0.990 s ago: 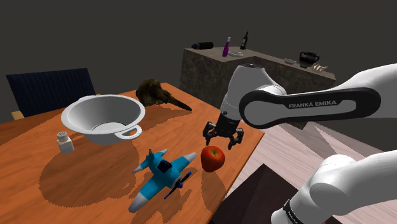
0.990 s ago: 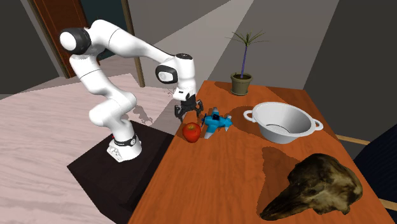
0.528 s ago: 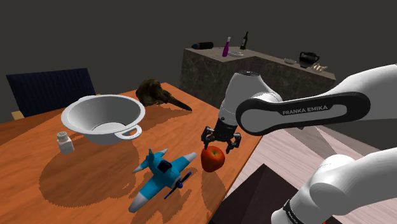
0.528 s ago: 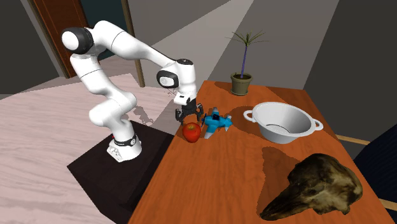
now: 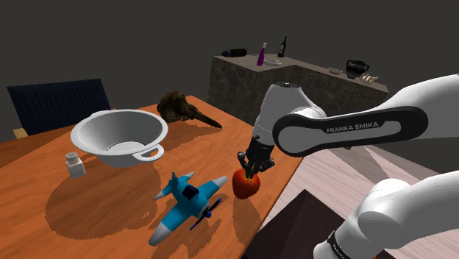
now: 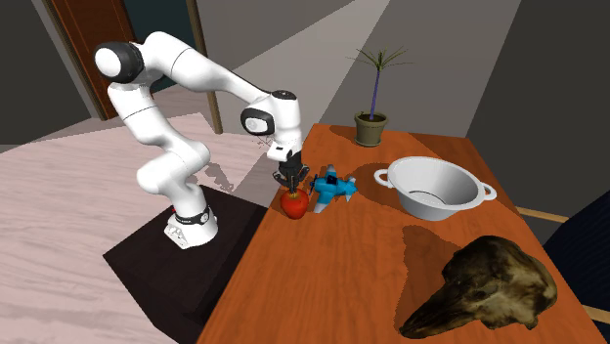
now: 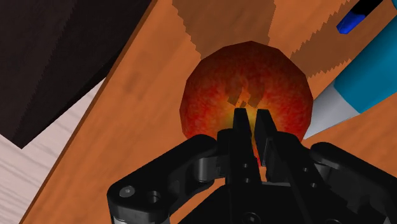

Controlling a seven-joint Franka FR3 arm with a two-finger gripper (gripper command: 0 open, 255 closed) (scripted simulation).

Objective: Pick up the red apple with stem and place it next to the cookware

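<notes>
The red apple point(image 5: 246, 186) stands on the wooden table point(image 5: 44, 213) near its edge, beside a blue toy plane point(image 5: 187, 199). My gripper point(image 5: 252, 170) comes straight down onto the apple's top. In the wrist view the fingers point(image 7: 241, 127) stand almost together, pinched at the small brown stem in the apple point(image 7: 248, 79)'s top dip. In the second exterior view the gripper point(image 6: 293, 190) sits right on the apple point(image 6: 294, 205). The cookware, a white two-handled pot point(image 5: 88, 137) point(image 6: 459, 202), stands further in on the table, beyond the plane.
A small shaker point(image 5: 73, 163) stands by the pot. A brown skull-like object point(image 5: 180, 107) point(image 6: 484, 283) lies at one end of the table, a potted plant point(image 6: 371, 122) at the other. The table edge and dark stand point(image 5: 294, 228) are close beside the apple.
The gripper came down from just above the apple onto its top, and its fingers went from wide open to shut at the stem. The apple has not moved.
</notes>
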